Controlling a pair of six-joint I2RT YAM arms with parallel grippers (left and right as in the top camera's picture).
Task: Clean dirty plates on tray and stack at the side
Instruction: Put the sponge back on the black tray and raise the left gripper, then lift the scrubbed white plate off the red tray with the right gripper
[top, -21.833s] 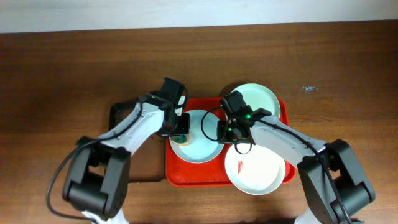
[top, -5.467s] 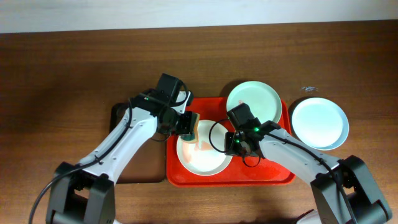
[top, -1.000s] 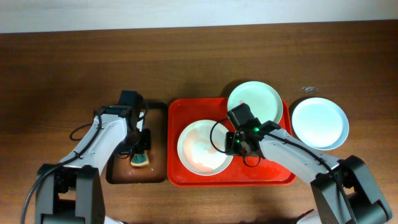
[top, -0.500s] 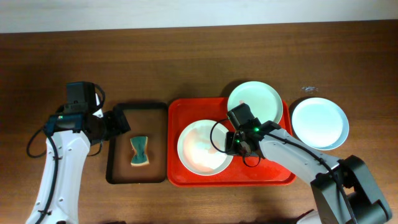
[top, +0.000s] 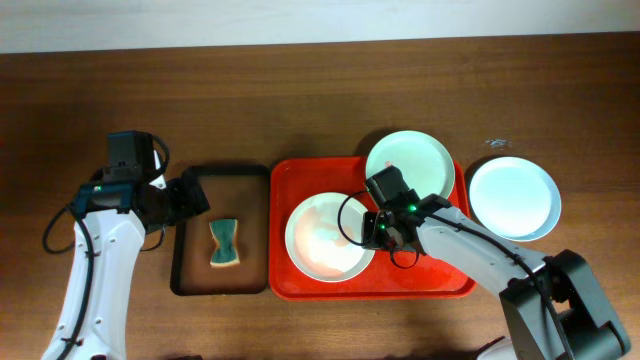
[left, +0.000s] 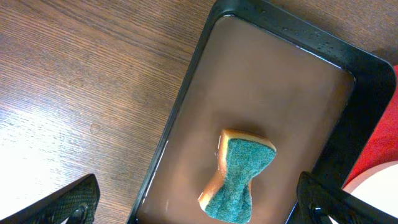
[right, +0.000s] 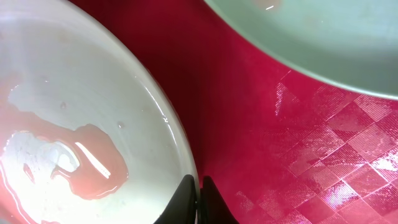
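Pinching the right rim of the smeared plate (top: 325, 237), the right claw (right: 198, 198) is pressing together; plate is lying in left half of red tray (top: 290, 283), pinkish wet film in centre. Left claw (top: 198, 195) is hanging spread wide, holding nothing, by the brown tray (top: 190, 282) w/ sponge (top: 224, 244) inside. 2nd plate (top: 408, 165) is sitting at tray's far right corner, 3rd plate (top: 514, 197) on bench (top: 300, 100) just right of tray.

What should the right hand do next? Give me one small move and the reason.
Probably lift the wet plate off the red tray, towards the clean plate on the table. The right hand is shut on its rim, the sponge lies in the brown tray, and the left hand is open and clear.
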